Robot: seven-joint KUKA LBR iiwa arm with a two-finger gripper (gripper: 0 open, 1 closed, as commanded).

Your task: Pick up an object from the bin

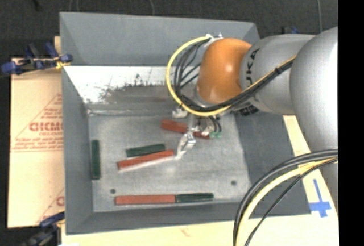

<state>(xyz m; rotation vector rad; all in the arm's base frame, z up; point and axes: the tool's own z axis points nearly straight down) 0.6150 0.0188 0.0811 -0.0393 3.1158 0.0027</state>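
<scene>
The grey metal bin (75,142) holds a few flat bars spread out on its floor; the arm comes in from 3 o'clock, its orange wrist cover (223,71) and looped cables hanging over the bin's upper right part; the gripper (185,146) points down just off the floor's middle, towards 1 o'clock; whether it is open or closed cannot be told, since its tip shows as one pale metal shape.

That tip sits right at the 3 o'clock end of the slanted red bar (145,162), which lies near the middle of the floor with its other end pointing towards 8 o'clock; contact between them cannot be judged, and nothing is seen clamped in the gripper; a dark green bar (145,150) lies just beside the red one on its 12 o'clock side, nearly parallel; a short red-brown bar (169,125) lies at 11 o'clock of the gripper, partly hidden under the wrist.

Well apart, a narrow green bar (95,158) lies along the 9 o'clock wall; along the 6 o'clock wall a long red bar (145,200) and another green bar (194,197) lie end to end.
</scene>
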